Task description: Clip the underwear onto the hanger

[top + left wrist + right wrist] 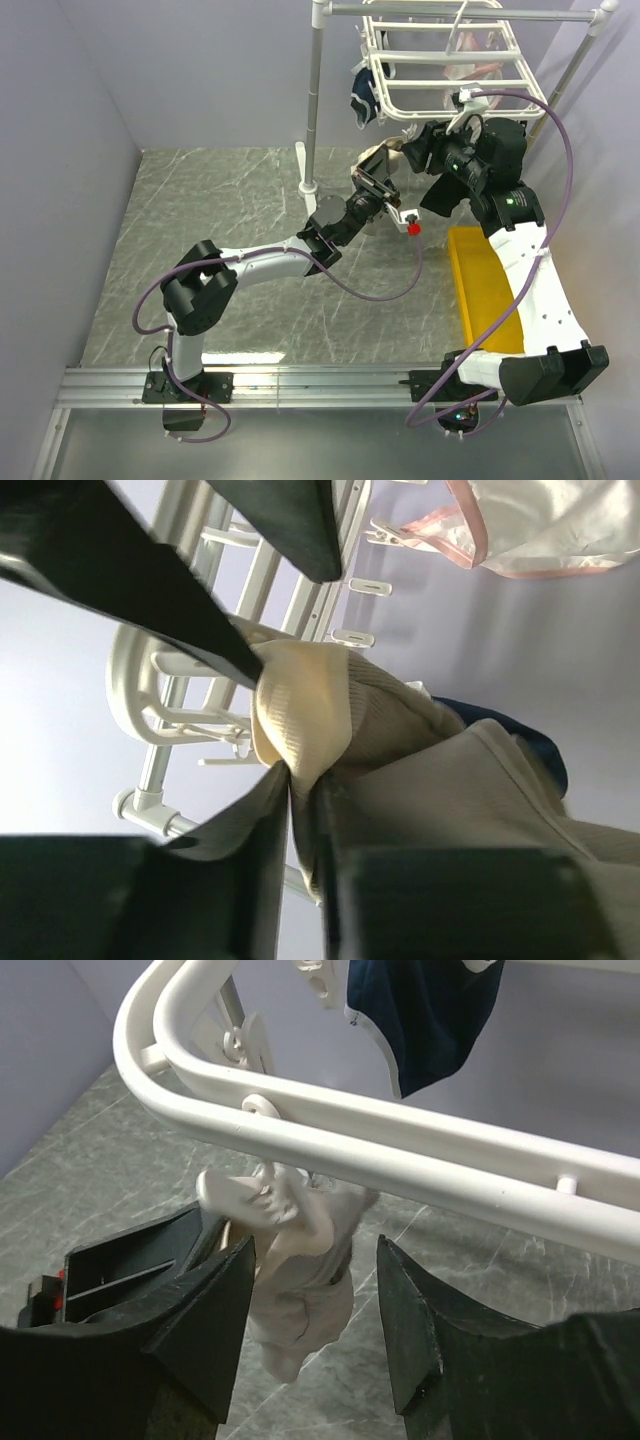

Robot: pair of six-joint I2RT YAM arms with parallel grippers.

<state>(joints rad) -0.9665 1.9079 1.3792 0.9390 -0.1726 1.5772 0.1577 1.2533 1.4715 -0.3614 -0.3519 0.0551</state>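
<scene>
underwear: the underwear (300, 1300), taupe grey-brown fabric briefs with a paler beige waistband, is up in the air above the far edge of the bench (220, 220), right of the middle, bunched just under the near rim of the hanger (350, 1135).
hanger: white plastic rectangular drying rack with parallel crossbars, hung on the grey metal pole stand (315, 90). A pair of navy blue briefs (420, 1010) is already pegged further along.
clip: one small white plastic clip (262, 1200) dangles from that rim. In the right wrist view it looks like it's biting the top of the fabric, but I can't tell how deep.
left gripper: the left gripper (300, 800) has its jaws nearly together with a fold of the underwear pinched in the slit, holding it up from below.
right gripper: the right gripper (315, 1250) has its jaws well apart, one either side of the clip and cloth, gripping nothing.
step: I'd say this is the tail end of the clipping itself, with the peg apparently on the fabric.
next: the left jaws need to open slowly so the weight goes onto the clip. If the fabric slips, the right jaws have to squeeze the peg open again and get more waistband in.
</scene>
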